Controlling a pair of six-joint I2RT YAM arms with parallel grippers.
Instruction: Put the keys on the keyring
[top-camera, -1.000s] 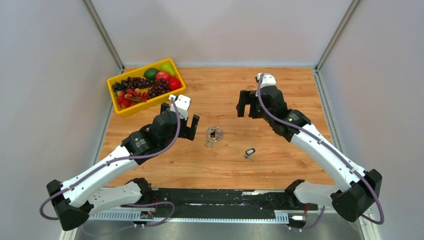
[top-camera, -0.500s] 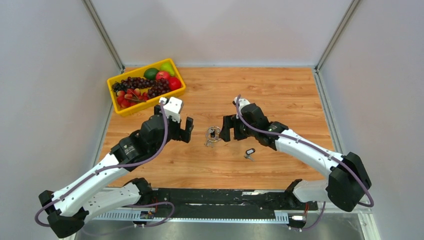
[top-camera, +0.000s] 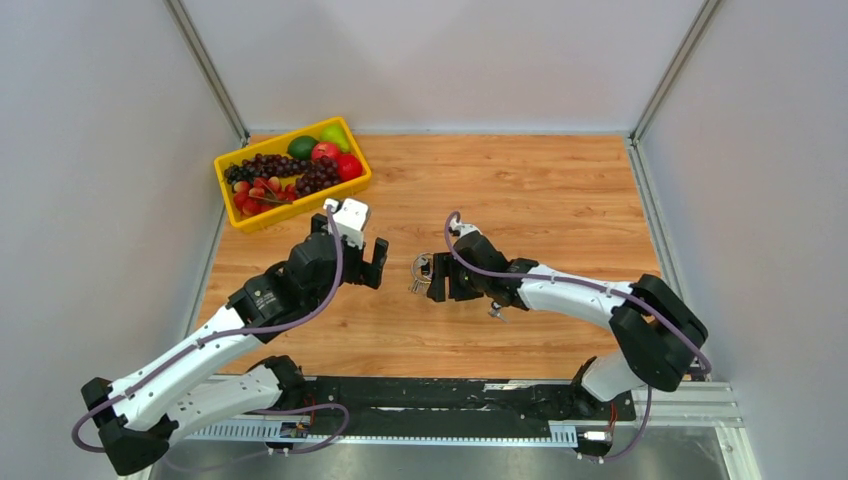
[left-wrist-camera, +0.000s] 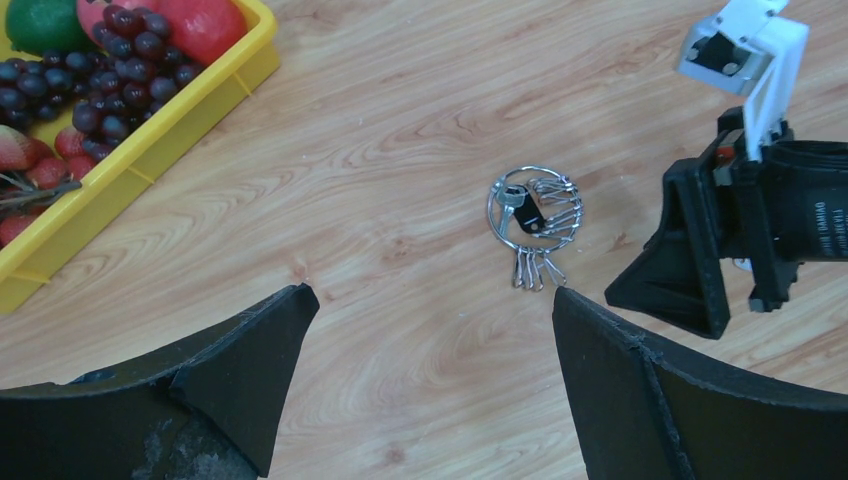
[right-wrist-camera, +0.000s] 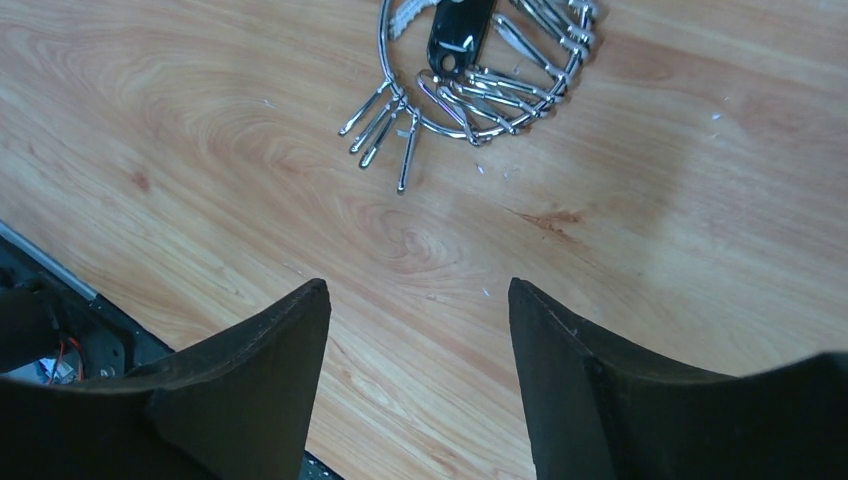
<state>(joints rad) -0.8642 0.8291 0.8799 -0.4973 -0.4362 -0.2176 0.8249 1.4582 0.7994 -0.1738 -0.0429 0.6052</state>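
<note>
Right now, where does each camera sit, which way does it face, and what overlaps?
Top external: above and behind the bases, looking down on the table; both arms, left hand and right hand show.
Left wrist: on the left arm, angled down at the keyring; own fingers below, right hand opposite.
Right wrist: low over the table, facing down; own fingers below, keyring at top edge.
Shared: all three see the keyring; top and left wrist share the yellow tray.
</note>
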